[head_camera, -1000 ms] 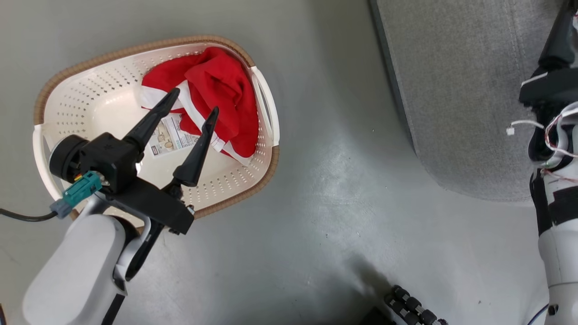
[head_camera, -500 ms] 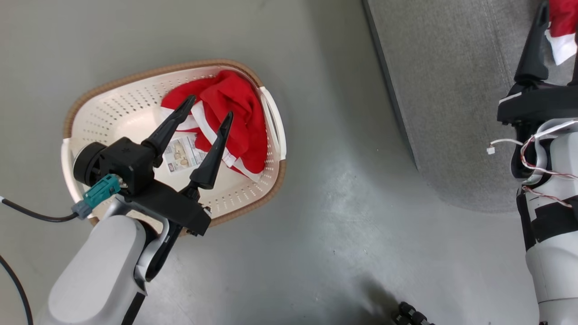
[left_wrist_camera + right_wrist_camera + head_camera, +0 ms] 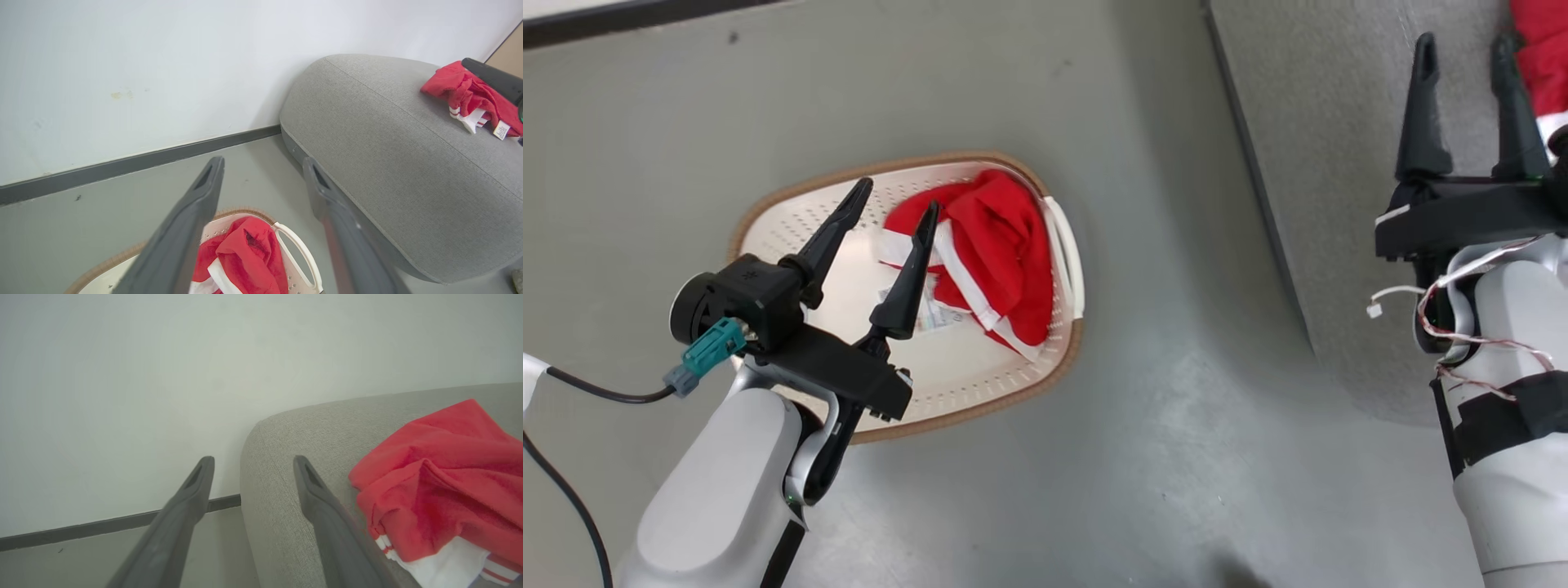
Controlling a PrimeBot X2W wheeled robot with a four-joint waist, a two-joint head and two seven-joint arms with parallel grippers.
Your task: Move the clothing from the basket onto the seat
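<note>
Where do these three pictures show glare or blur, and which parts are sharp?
Head view: sharp, with pale glare on the smooth grey floor beside the oval cream-white perforated plastic basket. Left wrist view: the left gripper is blurred up close, while the bright red fabric garment on the light grey upholstered sofa is clear. Right wrist view: even light, the right gripper soft.

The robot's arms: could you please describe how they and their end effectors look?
Pale grey forearms with black mounts. The left end effector and right end effector each have two tapering black fingers. Teal connector and black cable left; loose red-white wires right.
</note>
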